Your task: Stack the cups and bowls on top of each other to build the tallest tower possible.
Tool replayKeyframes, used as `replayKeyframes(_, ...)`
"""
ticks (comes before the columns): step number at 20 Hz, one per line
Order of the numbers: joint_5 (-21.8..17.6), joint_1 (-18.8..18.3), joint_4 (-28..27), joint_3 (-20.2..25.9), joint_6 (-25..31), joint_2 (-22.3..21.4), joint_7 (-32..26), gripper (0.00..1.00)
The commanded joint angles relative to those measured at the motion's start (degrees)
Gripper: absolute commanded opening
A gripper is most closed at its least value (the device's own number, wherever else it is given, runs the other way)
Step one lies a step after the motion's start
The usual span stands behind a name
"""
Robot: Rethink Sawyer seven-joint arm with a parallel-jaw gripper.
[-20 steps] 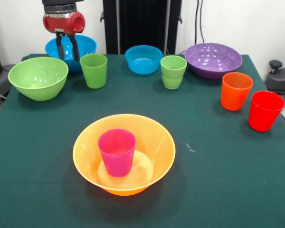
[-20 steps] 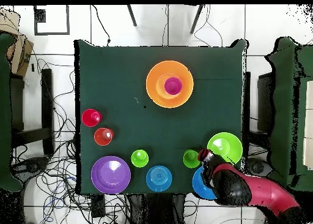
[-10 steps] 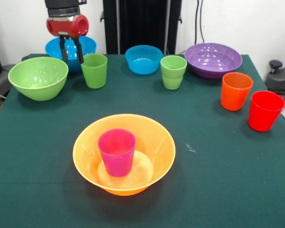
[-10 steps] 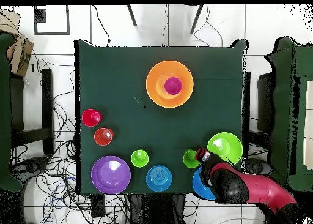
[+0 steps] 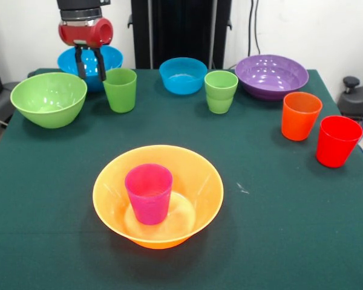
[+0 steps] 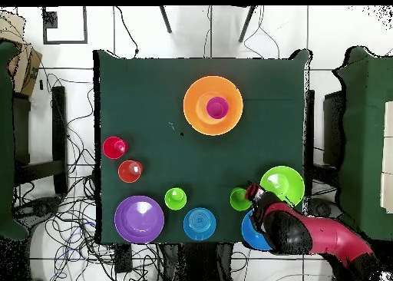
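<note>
1. The end effector [image 5: 89, 65] was seen in the front view hanging from a red and black wrist at the far left of the counter [image 5: 272, 199], with its two dark fingers [image 5: 80, 62] pointing down and a wide gap between them.
2. Nothing was gripped between the fingers; they were spread almost fully and no contact with any object could be made out.
3. The end effector was placed in front of the large blue bowl [image 5: 112, 58], just beside the rim of a lime green cup [image 5: 120, 89], and above the gap between that cup and the lime green bowl [image 5: 48, 99].
4. In the overhead view the end effector [image 6: 254, 193] was located between the lime green cup [image 6: 239, 200] and the lime green bowl [image 6: 282, 184], with the arm covering part of the large blue bowl.
5. The orange bowl [image 5: 196, 181] was set near the middle of the counter's near half, and the pink cup [image 5: 148, 193] was stood upright inside it.
6. Along the far edge the smaller blue bowl [image 5: 183, 75], a second lime green cup [image 5: 221, 91] and the wide purple bowl [image 5: 271, 75] were ranged in a row, each apart from the next.
7. The orange cup [image 5: 300, 115] and the red cup [image 5: 337, 141] were stood upright near each other at the right side.
</note>
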Motion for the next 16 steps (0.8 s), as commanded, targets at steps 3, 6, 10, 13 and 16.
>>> replayKeyframes(3,-4.91,0.19,-6.77,4.03,7.02,0.68,-10.76,1.0)
replayKeyframes(6,-4.99,-0.44,-7.47,4.55,7.4,1.33,-11.4,1.0)
replayKeyframes(10,-6.02,-0.36,-9.35,4.23,7.01,3.21,-11.56,1.0)
replayKeyframes(13,-7.04,0.07,-10.79,3.57,6.3,5.01,-11.31,1.0)
replayKeyframes(16,-8.4,1.12,-12.48,2.42,5.2,6.95,-10.4,1.0)
